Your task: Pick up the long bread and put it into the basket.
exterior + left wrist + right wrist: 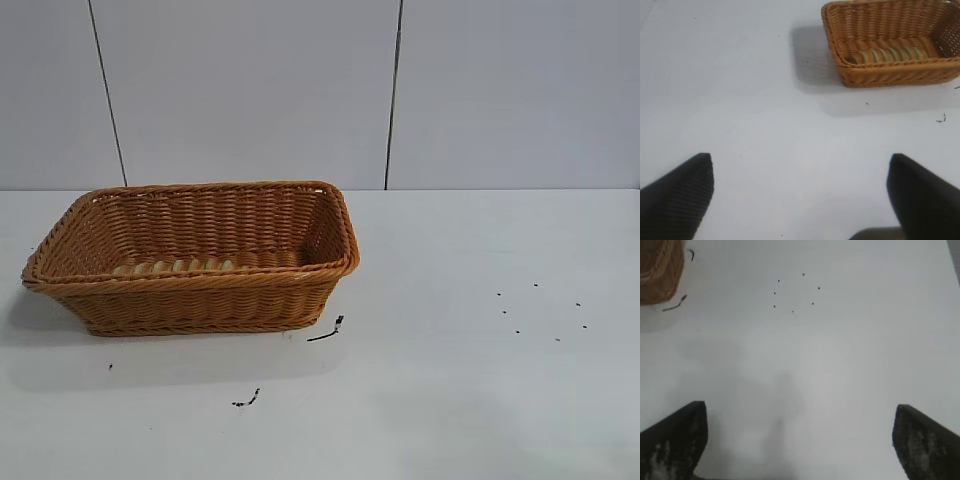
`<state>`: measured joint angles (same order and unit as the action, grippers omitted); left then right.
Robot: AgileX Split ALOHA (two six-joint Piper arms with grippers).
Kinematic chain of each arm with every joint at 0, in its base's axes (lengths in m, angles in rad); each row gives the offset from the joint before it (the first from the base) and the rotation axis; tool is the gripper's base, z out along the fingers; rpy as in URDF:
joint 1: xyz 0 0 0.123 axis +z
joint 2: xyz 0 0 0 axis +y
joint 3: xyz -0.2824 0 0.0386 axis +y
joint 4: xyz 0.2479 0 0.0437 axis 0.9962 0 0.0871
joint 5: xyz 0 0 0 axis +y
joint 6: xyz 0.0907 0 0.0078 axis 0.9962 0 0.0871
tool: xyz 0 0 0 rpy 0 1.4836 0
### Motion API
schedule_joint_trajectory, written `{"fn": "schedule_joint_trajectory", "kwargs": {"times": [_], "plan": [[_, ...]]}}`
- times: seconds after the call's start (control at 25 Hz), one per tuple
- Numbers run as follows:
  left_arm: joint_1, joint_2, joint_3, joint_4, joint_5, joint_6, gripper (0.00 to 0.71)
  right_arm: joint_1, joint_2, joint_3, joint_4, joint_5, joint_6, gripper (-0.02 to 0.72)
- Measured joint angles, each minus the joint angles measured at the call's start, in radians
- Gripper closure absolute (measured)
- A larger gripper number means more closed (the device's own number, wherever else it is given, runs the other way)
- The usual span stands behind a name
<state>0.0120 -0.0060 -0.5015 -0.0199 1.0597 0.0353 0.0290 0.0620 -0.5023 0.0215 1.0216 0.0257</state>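
The long bread [180, 266] lies inside the orange-brown wicker basket [200, 300], along its near wall; only its ridged tan top shows over the rim. From the left wrist view the bread [890, 54] and basket [880, 75] sit far off. My left gripper [801, 162] is open over bare table, nothing between its fingers. My right gripper [800, 410] is open too, over bare white table, with a corner of the basket [657, 275] at the picture's edge. Neither arm shows in the exterior view.
The white table [460, 400] carries small black marks: two squiggles [325, 332] by the basket's corner and a ring of dots [545, 310] to the right. A panelled grey wall stands behind.
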Motion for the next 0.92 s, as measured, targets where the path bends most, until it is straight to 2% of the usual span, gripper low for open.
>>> {"fn": "schedule_joint_trajectory", "kwargs": {"times": [0.92], "plan": [[0.0,0.008,0.0,0.0,0.0,0.0,0.017,0.0,-0.068,0.002,0.0,0.001,0.0,0.014]]}}
